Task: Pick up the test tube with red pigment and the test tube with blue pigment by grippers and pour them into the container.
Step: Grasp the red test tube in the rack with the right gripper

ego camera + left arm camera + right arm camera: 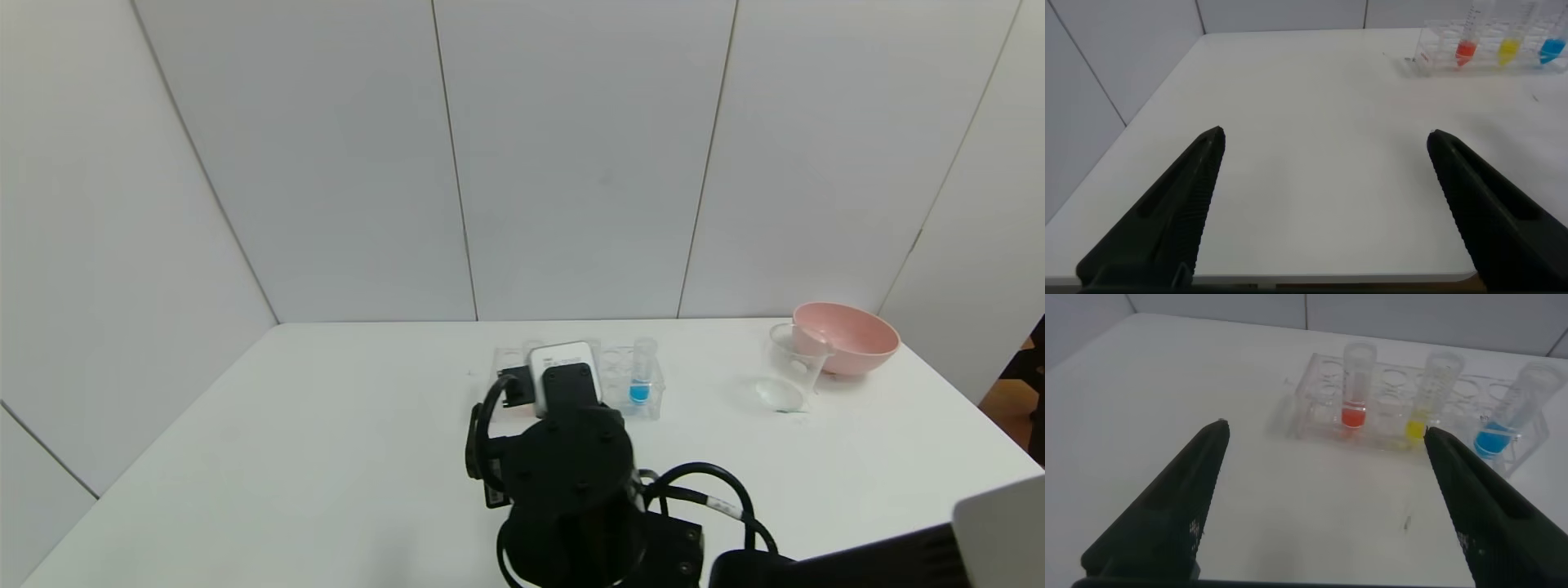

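Note:
The test tube with red pigment (1355, 396) and the test tube with blue pigment (1501, 429) stand upright in a clear rack (1319, 416), with a yellow-liquid tube (1429, 400) between them. My right gripper (1324, 429) is open and empty, well above the table just short of the rack, facing the red and yellow tubes. In the head view its wrist (562, 367) hides the red tube; the blue tube (642, 377) shows beside it. The container, a clear beaker (790, 367), stands far right. My left gripper (1324, 132) is open and empty, far to the rack's left.
A pink bowl (849, 336) sits just behind the beaker at the table's back right. The left wrist view shows the rack (1429, 49) with the red (1466, 47), yellow (1508, 49) and blue (1552, 49) tubes far off. White walls close the table's back and sides.

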Controlling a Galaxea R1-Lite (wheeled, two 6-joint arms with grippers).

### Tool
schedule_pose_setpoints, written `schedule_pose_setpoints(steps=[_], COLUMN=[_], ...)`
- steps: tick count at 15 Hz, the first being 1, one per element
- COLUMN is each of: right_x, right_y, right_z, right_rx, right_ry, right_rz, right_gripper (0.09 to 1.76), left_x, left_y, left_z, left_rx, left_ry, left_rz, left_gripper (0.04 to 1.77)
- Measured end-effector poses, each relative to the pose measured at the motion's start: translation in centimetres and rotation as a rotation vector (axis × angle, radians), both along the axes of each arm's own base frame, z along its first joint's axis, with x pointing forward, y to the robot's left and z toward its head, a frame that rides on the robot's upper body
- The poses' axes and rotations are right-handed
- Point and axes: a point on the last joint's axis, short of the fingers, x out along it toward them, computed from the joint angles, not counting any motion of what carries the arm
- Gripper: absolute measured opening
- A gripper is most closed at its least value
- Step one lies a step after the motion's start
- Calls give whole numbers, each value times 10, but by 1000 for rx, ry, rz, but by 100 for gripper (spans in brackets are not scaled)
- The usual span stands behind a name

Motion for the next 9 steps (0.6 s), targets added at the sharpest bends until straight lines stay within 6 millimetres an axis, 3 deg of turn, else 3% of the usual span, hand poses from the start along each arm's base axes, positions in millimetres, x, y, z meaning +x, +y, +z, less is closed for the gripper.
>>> schedule_pose_setpoints(steps=[4, 9], right_x=[13, 45], right_y=[30, 36], right_z=[-7, -9], right_rx=[-38, -46], right_ry=[16, 22], right_rz=[5, -52], right_gripper=[171, 171], left_x=[0, 0], left_y=[0, 0], left_z=[0, 0], left_rx=[0, 0], left_ry=[0, 0], left_rz=[0, 0], left_gripper=[176, 176])
